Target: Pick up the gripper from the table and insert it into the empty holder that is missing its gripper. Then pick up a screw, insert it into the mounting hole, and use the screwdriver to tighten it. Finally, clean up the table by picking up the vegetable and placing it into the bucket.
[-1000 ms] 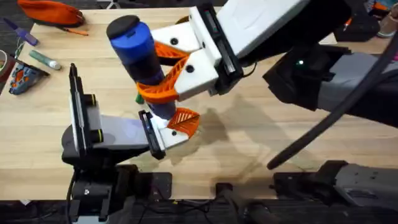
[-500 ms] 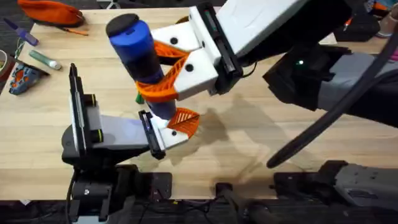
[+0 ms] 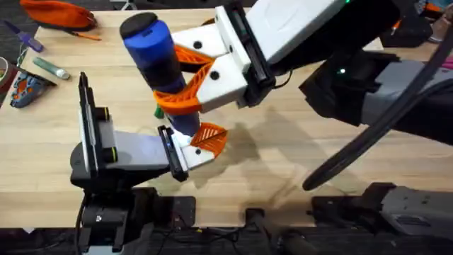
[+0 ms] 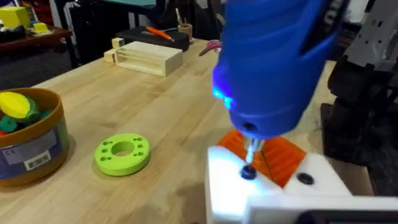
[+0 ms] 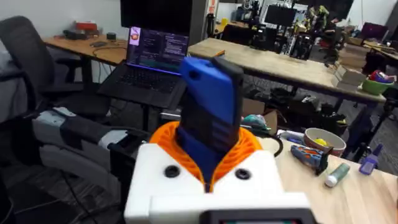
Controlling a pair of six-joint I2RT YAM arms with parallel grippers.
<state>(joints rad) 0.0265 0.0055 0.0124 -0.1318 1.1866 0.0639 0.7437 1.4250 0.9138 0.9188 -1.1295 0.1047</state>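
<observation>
You are working over a light wooden counter point(image 3: 297, 156) with pale grain, evenly lit. Out past the jaws in the right wrist view, an open laptop point(image 5: 152, 59) glows on a desk point(image 5: 93, 46), with a grey office chair point(image 5: 22, 50) beside it. A second long wooden desk point(image 5: 280, 62) stands farther back, crowded with what looks like dark equipment. Past the counter's far end, the room is dim and cluttered.

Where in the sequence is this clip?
Pad insertion looks done: an orange ribbed pad sits in the white plastic mount. In hand: the right claw holds the blue pen-shaped screwdriver, tip on a dark screw. Whether the vegetable cleanup remains cannot be told.
</observation>
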